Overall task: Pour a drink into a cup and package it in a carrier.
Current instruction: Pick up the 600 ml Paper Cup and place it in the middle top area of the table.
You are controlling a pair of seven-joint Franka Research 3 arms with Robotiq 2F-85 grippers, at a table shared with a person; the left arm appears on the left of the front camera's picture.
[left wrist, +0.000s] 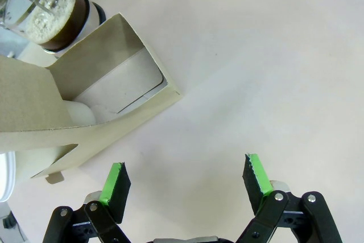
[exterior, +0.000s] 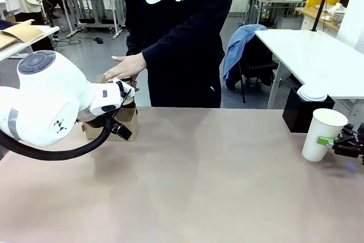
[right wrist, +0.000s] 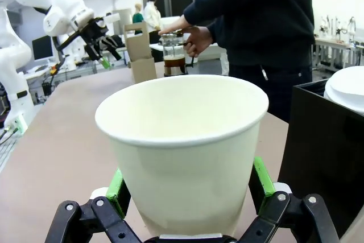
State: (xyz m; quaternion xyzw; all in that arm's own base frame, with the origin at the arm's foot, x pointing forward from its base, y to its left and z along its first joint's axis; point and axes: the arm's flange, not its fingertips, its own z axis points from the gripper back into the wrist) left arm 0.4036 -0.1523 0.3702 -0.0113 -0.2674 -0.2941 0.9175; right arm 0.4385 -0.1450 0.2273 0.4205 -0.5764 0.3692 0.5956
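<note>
1. Counter (exterior: pixel 199 186) in the front view: the cup (exterior: pixel 323 132) stands at my right edge, with the right tool (exterior: pixel 333 141) at its side. Well apart from it, the carrier (exterior: pixel 129 119) sits beside my left arm (exterior: pixel 45 101). A person's hand (exterior: pixel 126 66) is over the jar holding the drink (exterior: pixel 129 104).
2. Left wrist view: the left tool (left wrist: pixel 185 180) is spread wide and holds nothing. It hovers over bare counter just beside the carrier, with the jar behind.
3. Right wrist view: both green pads (right wrist: pixel 116 189) press on the cup's wall, so I judge it gripped. The cup is empty and without lid. I think nothing is done yet: pouring and placing into the carrier remain.
</note>
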